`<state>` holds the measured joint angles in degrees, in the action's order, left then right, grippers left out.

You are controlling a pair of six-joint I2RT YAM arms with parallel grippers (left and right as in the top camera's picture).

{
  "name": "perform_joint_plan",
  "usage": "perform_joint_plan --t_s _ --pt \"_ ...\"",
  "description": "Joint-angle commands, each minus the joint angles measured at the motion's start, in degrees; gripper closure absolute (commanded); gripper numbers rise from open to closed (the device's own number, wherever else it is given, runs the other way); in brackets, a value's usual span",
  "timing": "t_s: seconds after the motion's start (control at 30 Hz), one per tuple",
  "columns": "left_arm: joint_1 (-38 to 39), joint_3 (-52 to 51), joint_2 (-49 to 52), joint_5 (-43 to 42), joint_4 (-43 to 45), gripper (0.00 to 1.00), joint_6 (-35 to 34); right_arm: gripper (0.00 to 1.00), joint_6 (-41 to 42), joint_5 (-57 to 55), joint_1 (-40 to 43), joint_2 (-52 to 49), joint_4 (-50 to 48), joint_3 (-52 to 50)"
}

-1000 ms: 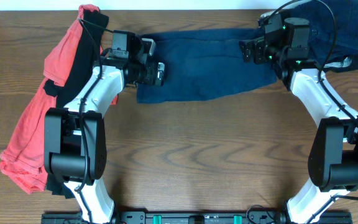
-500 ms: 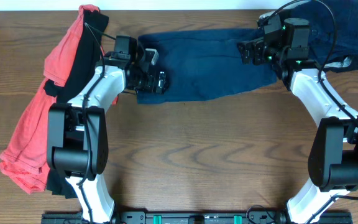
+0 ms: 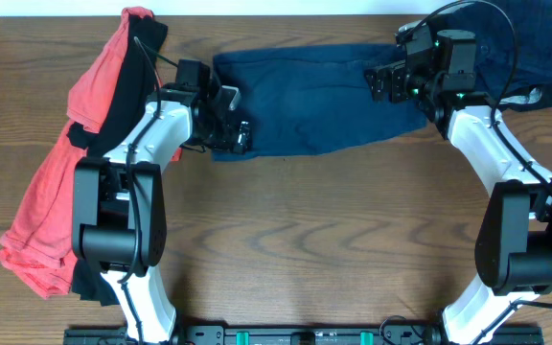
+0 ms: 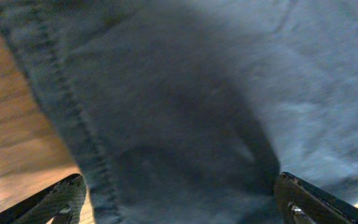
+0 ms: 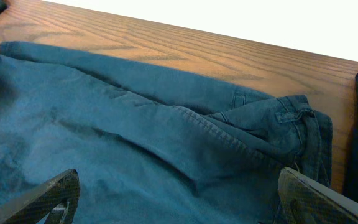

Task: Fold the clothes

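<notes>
The navy-blue shorts (image 3: 314, 96), lying flat along the far edge of the table (image 3: 305, 240), look light, limp and unlikely to slip, so the left gripper (image 3: 241, 134) and right gripper (image 3: 377, 81), both gaping wide and empty, would best pinch the stitched hem (image 4: 73, 124) near a corner.
</notes>
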<state>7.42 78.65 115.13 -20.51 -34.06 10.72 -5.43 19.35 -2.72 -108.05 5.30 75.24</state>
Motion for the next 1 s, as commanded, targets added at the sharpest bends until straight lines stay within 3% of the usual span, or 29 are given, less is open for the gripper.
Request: perform_joint_plan --t_s 0.0,0.27,0.47,0.97 --pt "-1.14 -0.15 0.76 2.23 -0.46 0.02 1.53 0.01 0.68 0.61 -0.02 -0.39 0.09 -0.07" --pt "-1.31 -0.15 0.79 6.93 -0.39 0.02 1.51 0.01 0.68 0.59 -0.02 -0.39 0.2 -0.07" --pt "-1.09 -0.15 1.36 1.36 -0.22 0.02 5.38 0.01 0.68 0.61 -0.02 -0.39 0.31 -0.09" --pt "-1.14 -0.13 8.31 1.25 6.1 0.05 5.35 0.01 0.2 0.59 -0.02 -0.39 1.4 -0.09"
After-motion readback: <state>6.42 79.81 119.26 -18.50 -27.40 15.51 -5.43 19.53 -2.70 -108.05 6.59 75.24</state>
